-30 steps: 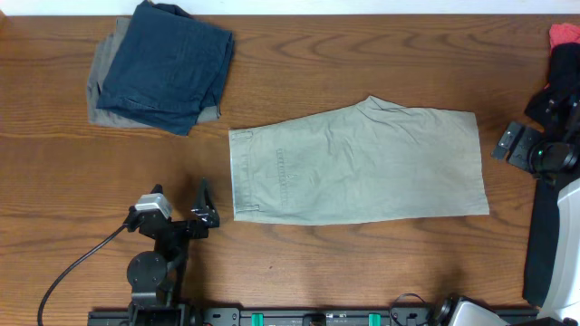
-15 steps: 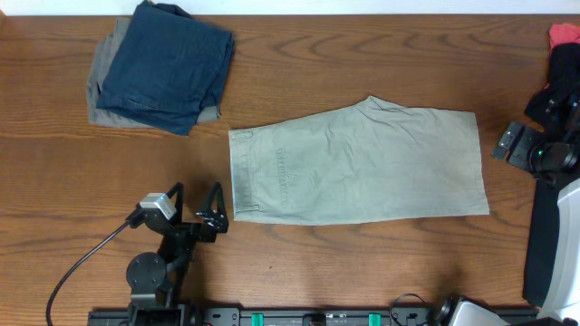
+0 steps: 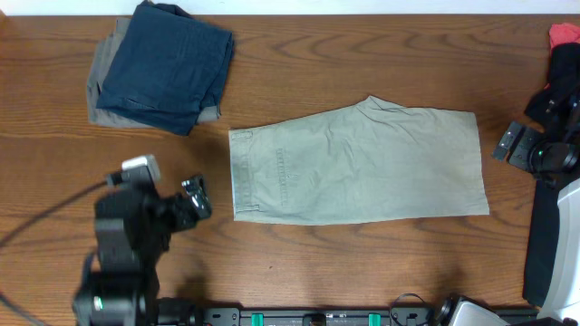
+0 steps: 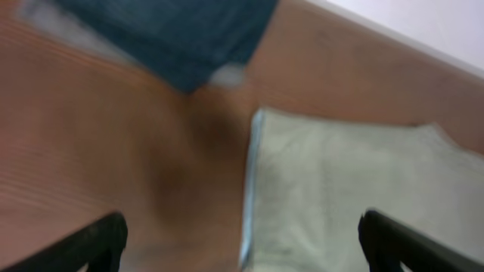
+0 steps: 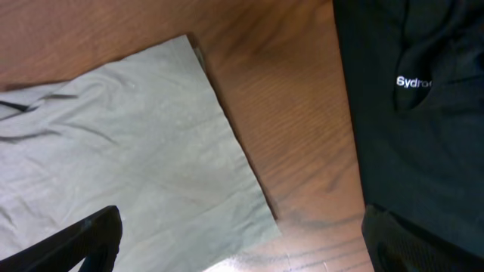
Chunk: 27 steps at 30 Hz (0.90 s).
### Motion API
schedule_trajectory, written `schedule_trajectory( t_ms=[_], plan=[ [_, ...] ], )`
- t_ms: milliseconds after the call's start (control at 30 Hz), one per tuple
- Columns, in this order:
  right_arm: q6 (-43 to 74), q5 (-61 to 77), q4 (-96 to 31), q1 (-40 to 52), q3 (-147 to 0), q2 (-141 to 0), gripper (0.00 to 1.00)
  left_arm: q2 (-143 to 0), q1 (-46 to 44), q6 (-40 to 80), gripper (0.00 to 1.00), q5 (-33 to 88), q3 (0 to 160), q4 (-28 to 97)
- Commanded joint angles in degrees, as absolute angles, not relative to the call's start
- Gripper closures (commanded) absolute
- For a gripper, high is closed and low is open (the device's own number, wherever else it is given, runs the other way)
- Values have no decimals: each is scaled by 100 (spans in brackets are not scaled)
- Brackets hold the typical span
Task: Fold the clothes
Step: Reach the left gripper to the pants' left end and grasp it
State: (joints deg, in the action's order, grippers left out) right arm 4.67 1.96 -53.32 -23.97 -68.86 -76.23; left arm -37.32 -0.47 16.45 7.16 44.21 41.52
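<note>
The pale khaki-green shorts [image 3: 353, 163] lie flat, folded in half lengthwise, in the middle of the table, waistband to the left. They also show in the left wrist view [image 4: 355, 189] and the right wrist view [image 5: 121, 151]. My left gripper [image 3: 195, 201] is open and empty, just left of the waistband's near corner. In its own blurred view its fingers [image 4: 242, 242] straddle the waistband edge from above. My right gripper [image 3: 518, 145] is open and empty at the right table edge, beyond the leg hem; its fingers [image 5: 242, 242] hang above the table near the hem.
A folded stack with navy shorts on top [image 3: 163, 63] and grey ones beneath sits at the back left. Black cloth [image 5: 412, 113] and a red item [image 3: 564, 36] lie at the right edge. The wooden table [image 3: 362, 263] shows around the shorts.
My left arm has swung up and left, its gripper now nearer the camera and pointing at the waistband. The shorts and the right arm have not moved.
</note>
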Motion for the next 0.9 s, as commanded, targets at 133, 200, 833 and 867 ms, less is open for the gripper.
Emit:
schedule_trajectory(
  t_ms=[133,200,833,867],
  plan=[
    [377,152,-5343,-2359,-6943,-7570,1,-5422,-34,1651,2,1369,5227,4438],
    [375,152,-5343,-2359,-6943,-7570,1,-5756,-34,1651,2,2012,5227,4311],
    [377,152,-5343,-2359,-6943,-7570,1,-8525,-1044,2333,2,1352,5225,3164],
    [375,152,-5343,-2359,-6943,-7570,1,-8650,-1044,2333,2,1352,5225,3048]
  ],
)
